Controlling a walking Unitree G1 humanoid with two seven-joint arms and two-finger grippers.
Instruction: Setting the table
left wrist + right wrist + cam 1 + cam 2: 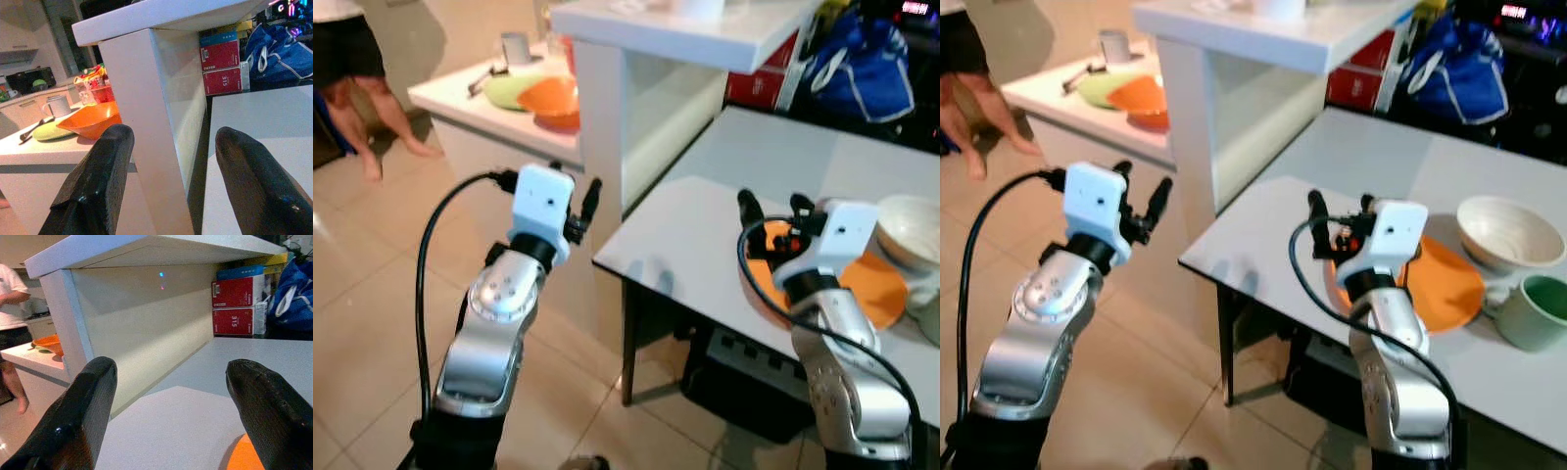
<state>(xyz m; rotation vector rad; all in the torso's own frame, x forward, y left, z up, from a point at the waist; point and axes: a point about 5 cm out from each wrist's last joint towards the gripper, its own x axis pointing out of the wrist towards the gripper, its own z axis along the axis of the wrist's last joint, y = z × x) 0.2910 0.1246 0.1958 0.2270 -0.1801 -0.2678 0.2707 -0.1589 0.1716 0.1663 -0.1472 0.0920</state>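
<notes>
Far left: a person (352,69) stands barefoot on the tiled floor (372,294). Beside them, a low white counter (460,103) carries a green plate (509,90), an orange bowl (553,98), a metal cup (515,47) and a utensil (481,80), all close together.

Left gripper (576,201) raised in the air off the table's left edge, fingers spread wide, holding nothing. In its wrist view it faces the edge of a white shelf unit (142,107), with the orange bowl to one side.

Centre: white table (705,245) butts against the shelf unit.

Right gripper (1340,213) hovers over the table at the left rim of an orange plate (1445,284), fingers wide apart, empty. The plate lies flat on the table.

Right of the plate: a white bowl (1508,233), touching or overlapping the plate's far edge, and a green mug (1538,311) just beside the plate's right rim.

Behind the table: red boxes (220,66) and a blue bag (862,69).
</notes>
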